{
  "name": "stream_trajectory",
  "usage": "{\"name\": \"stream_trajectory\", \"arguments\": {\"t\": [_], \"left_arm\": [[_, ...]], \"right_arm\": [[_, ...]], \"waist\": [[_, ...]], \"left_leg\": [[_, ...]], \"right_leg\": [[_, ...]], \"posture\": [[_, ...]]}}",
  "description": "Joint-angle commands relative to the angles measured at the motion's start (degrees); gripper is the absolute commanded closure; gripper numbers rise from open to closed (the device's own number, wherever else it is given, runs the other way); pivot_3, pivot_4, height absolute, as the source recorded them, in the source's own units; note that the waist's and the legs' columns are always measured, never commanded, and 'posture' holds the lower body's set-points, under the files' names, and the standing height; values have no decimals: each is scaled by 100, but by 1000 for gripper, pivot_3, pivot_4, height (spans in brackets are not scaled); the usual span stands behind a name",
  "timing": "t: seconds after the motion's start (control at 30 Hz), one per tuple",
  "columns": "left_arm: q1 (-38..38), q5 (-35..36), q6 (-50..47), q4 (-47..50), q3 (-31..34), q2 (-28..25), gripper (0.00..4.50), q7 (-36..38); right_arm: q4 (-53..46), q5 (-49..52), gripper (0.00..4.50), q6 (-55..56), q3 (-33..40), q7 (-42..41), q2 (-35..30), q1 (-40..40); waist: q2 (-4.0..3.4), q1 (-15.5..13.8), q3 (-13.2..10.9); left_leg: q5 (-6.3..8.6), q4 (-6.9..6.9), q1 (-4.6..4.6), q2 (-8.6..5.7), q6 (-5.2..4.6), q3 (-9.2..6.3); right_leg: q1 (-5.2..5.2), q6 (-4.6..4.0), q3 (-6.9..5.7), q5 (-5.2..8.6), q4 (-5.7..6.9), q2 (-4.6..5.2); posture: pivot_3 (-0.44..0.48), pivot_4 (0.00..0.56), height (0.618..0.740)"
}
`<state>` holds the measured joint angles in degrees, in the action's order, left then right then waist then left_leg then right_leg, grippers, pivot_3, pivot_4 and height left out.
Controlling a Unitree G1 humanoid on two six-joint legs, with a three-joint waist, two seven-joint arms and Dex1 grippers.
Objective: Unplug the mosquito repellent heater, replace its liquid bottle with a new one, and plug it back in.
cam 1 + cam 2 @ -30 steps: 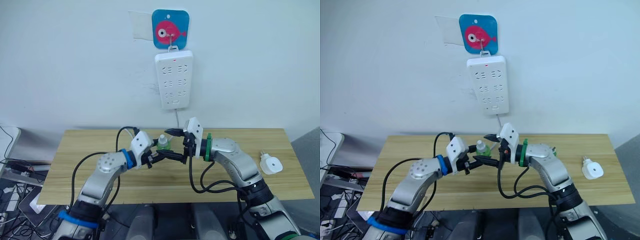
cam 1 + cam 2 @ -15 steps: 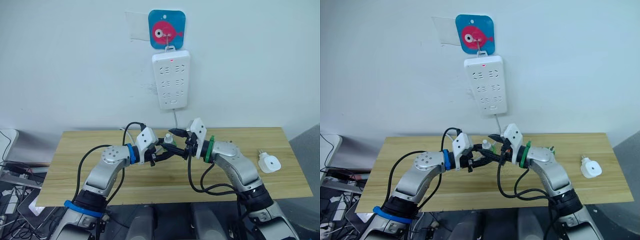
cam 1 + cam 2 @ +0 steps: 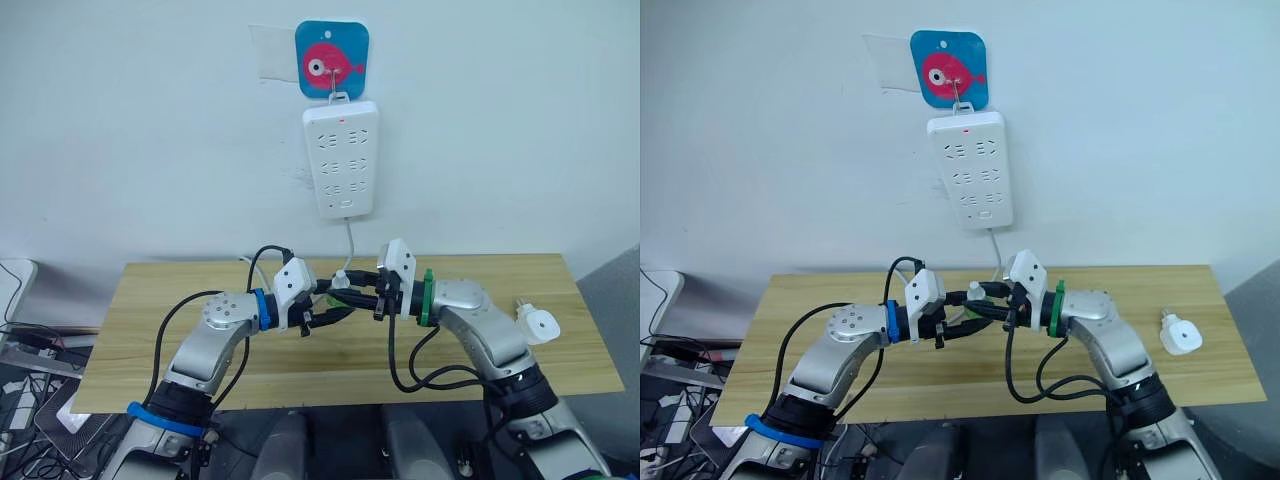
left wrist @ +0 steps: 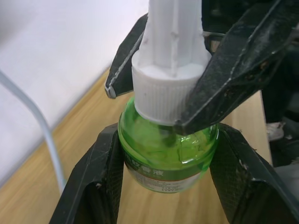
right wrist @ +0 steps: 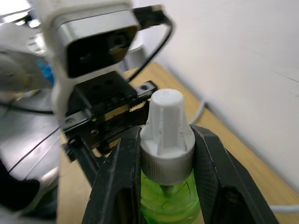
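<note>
The left gripper (image 4: 163, 186) clamps the green liquid bottle (image 4: 168, 156) by its body; the right gripper (image 5: 166, 154) pinches its white cap (image 5: 166, 135), directly above the left's fingers.

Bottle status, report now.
Left gripper shut on green bottle body. Right gripper shut on its white cap, still on. Heater lies unplugged on table, right. Nothing in the way.

A light wooden table (image 3: 150, 330) carries the mosquito repellent heater (image 3: 537, 325), lying well apart from the right gripper (image 3: 350, 292)
</note>
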<state>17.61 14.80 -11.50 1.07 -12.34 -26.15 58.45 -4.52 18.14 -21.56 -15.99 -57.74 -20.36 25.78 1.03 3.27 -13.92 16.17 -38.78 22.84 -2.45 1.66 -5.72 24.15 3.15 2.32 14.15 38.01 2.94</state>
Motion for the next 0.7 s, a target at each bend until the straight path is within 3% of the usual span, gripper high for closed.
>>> {"name": "stream_trajectory", "arguments": {"t": [0.03,0.17,0.3,0.43,0.6,0.7], "left_arm": [[-86,134,279,299,-208,-222,2285,650],[-42,134,561,239,-342,-403,2285,1143],[51,53,753,86,-393,-402,2285,1309],[105,8,814,3,-333,-302,2285,1191],[28,24,777,8,-187,-306,2285,1022],[-71,66,758,40,-107,-347,2285,934]], "right_arm": [[397,376,3395,558,-355,-1724,-124,582],[1543,290,3395,1087,-596,-3068,-49,1377],[2024,298,3395,1332,-872,-3476,-46,1757],[2243,395,1987,1438,-947,-3476,-149,1920],[2232,308,145,1296,-475,-3211,-503,1723],[1611,405,40,962,-138,-2757,-793,1238]], "waist": [[0,-1,1],[-1,4,2],[-1,-43,3],[-1,-91,3],[-1,-163,4],[0,-190,6]], "left_leg": [[0,0,0,0,-1,-2],[8,0,-8,5,-18,1],[2,-1,-6,11,-6,-9],[-8,-2,-3,6,11,-8],[-9,-3,-1,5,12,-10],[-9,-4,1,3,12,-11]], "right_leg": [[-2,0,-3,0,0,0],[-5,-4,-1,-3,3,-17],[-3,-6,-5,-4,4,-21],[1,-7,-1,-4,3,-14],[3,-7,-2,-4,3,-10],[2,-7,-4,-4,2,-6]], "posture": [[-46,174,740],[-1,172,740],[25,172,740],[28,173,740],[25,174,740],[14,177,740]]}}
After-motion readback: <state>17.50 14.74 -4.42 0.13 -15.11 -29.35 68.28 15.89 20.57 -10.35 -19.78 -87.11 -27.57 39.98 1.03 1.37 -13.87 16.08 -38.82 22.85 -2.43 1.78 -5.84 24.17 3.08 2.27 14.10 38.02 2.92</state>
